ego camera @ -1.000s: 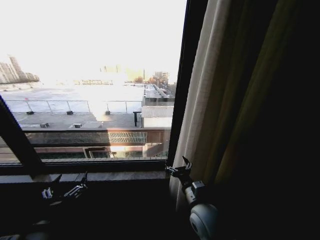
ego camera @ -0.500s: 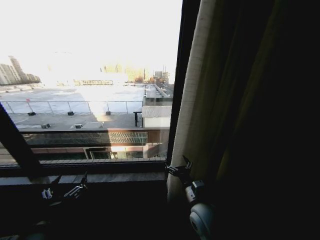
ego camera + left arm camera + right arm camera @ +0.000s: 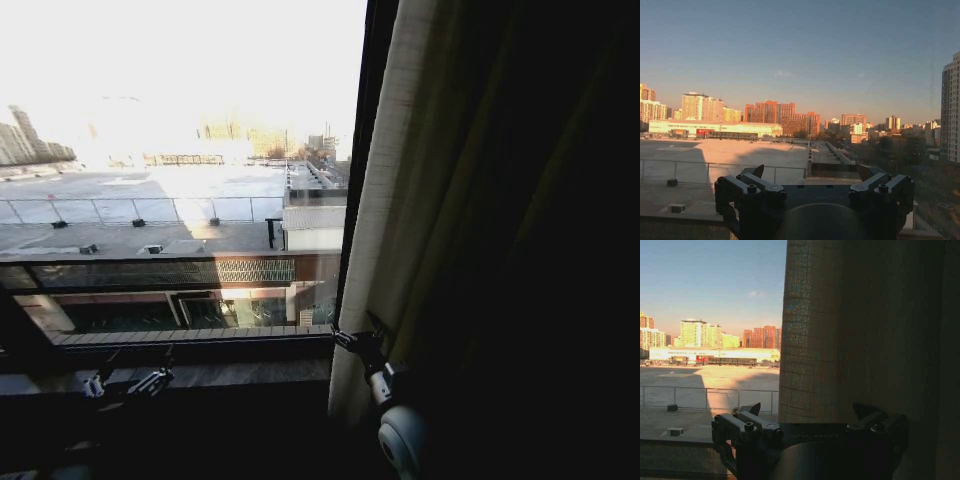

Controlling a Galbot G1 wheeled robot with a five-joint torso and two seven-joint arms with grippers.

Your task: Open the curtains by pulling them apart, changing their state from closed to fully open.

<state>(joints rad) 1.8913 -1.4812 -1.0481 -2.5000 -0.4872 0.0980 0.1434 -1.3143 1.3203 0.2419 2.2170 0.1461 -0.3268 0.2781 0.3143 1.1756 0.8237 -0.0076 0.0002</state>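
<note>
Curtains (image 3: 385,200) hang bunched at the right edge of the window (image 3: 180,170), a pale woven panel beside a dark drape (image 3: 520,230) further right. Your right claw (image 3: 356,340) sits low at the panel's near hem, just beside the fabric; in the right wrist view its fingers (image 3: 752,412) stand apart with the weave (image 3: 810,340) between and beyond them, nothing clamped. Your left claw (image 3: 128,380) rests low on the left near the sill (image 3: 200,345), fingers spread, facing clear glass. To finish well, I judge you should keep the right claw pressed into the pleats and sweep steadily rightward, so the panel stacks against the drape without snagging. Compared with a second ago, the panel's edge has drawn slightly left at sill height, the head camera has shifted, and both claws sit much as they did.
</note>
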